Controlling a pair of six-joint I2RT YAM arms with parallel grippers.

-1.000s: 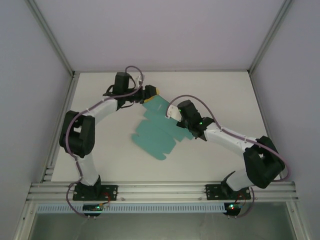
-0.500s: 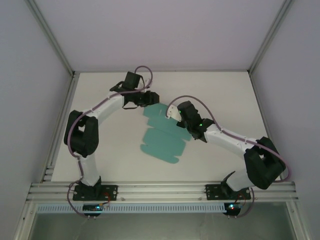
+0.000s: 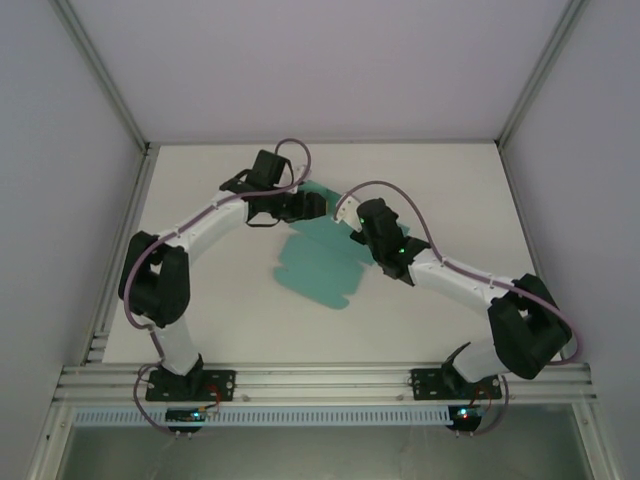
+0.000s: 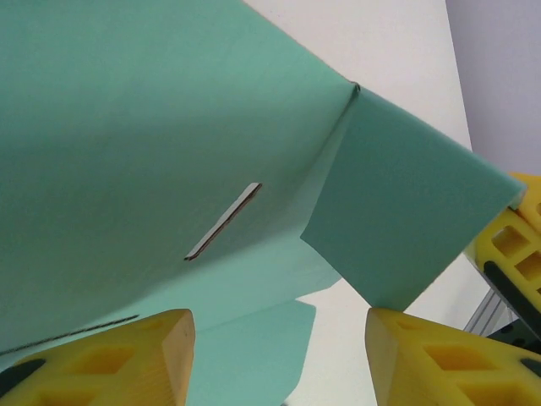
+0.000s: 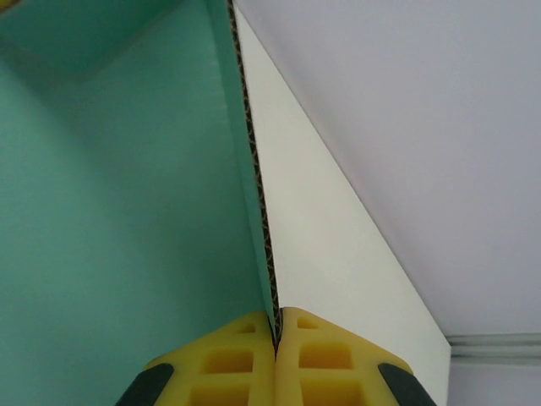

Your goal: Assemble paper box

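ok so here's the state of things; the paper box (image 3: 318, 268) isn't a box at all, it's a teal die-cut sheet held up at its far end, well above the white table (image 3: 450, 190), roughly mid-table and a bit toward the far side; both arms reach in over its far end from opposite sides, and the near part of the sheet lies bare on the tabletop

the left gripper (image 3: 312, 206) sits at the sheet's far left corner; from the left wrist cam its two yellow fingertips (image 4: 110, 359) stand well apart, and nothing is pinched between them, so the jaws are open; right in front of them the card rises up as a big teal panel with a thin slot (image 4: 222, 222) cut in it; a smaller flap (image 4: 406, 211) is folded off the panel's right side along a crease, angled out from it; below the panel a rounded bit of card and some table show through the gap between the fingers

the right gripper (image 3: 348, 216) is just beside the left one, at the sheet's far right; on its own wrist cam the yellow pads (image 5: 228, 355) are pressed tight together on the edge of the card; you can see the corrugated edge running straight up out of the pinch, teal face to the left, white table to the right; so that one is clamped on the paper box and holds that edge upright off the table
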